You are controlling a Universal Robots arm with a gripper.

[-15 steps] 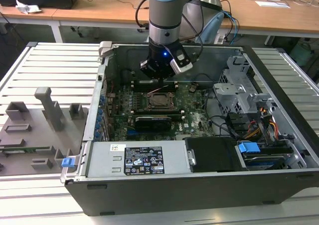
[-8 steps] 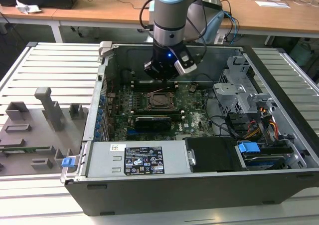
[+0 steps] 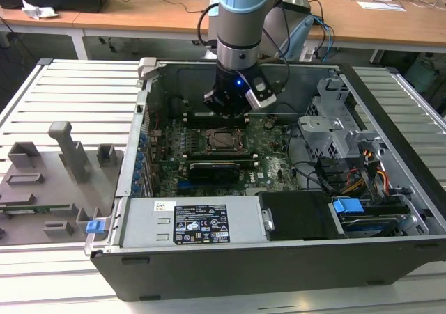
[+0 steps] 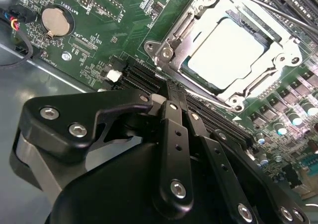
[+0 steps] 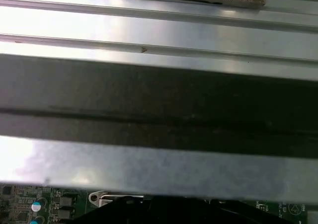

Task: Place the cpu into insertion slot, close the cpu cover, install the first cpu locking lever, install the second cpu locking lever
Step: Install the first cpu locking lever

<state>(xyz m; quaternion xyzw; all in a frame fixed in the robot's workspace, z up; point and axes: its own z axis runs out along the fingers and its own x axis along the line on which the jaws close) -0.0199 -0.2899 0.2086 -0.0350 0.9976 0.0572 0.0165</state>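
Your claw (image 4: 169, 92) hangs inside the open case (image 3: 390, 258), just above the motherboard (image 3: 272, 157) and right beside the socket. In the second wrist view its two black fingers (image 4: 175, 134) lie pressed together with no gap and nothing between them, their tips over the black slots (image 4: 144, 77) next to the socket bracket.

The cpu (image 4: 226, 47) sits in the insertion slot (image 4: 196, 80), its pale metal top showing through the window of the cpu cover (image 4: 186, 25), which lies flat over it. In the exterior view you see the cpu (image 3: 224, 139) just below the claw (image 3: 226, 112).

For writing, the board carries small white print; beside the round coin cell (image 4: 53, 21), on the claw's far side from the socket, one word reads "BATTERY". The white and black stickers on the power supply (image 3: 188, 223) are too small to read.

The case lies on a ribbed grey table (image 3: 77, 84). On the exterior view's left of the case stands a grey fixture (image 3: 42, 182). Wooden desks (image 3: 390, 21) stand behind the case.
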